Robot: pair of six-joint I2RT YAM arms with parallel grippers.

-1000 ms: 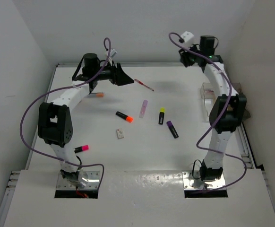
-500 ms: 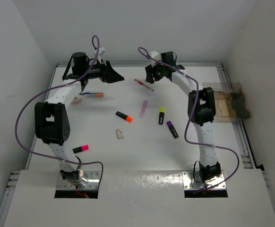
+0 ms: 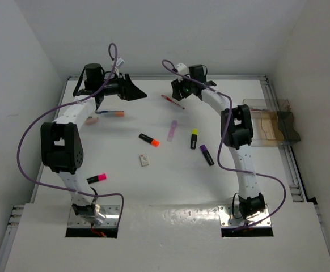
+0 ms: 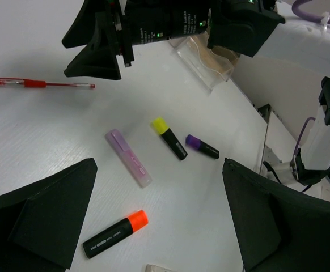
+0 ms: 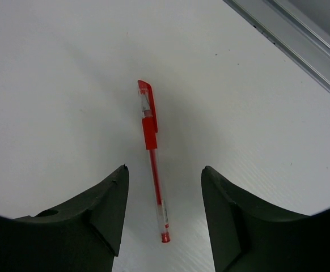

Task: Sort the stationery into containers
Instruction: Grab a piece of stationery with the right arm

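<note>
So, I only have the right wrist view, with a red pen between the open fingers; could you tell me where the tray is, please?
Observer: The tray is at the right edge of the table, far right of the pen.
Operator: Thank you. Is the left gripper near the pen?
Observer: No, the left gripper hangs open to its left, apart from it.
Operator: And which item lies nearest the pen?
Observer: A lilac marker, on its near side.
</note>
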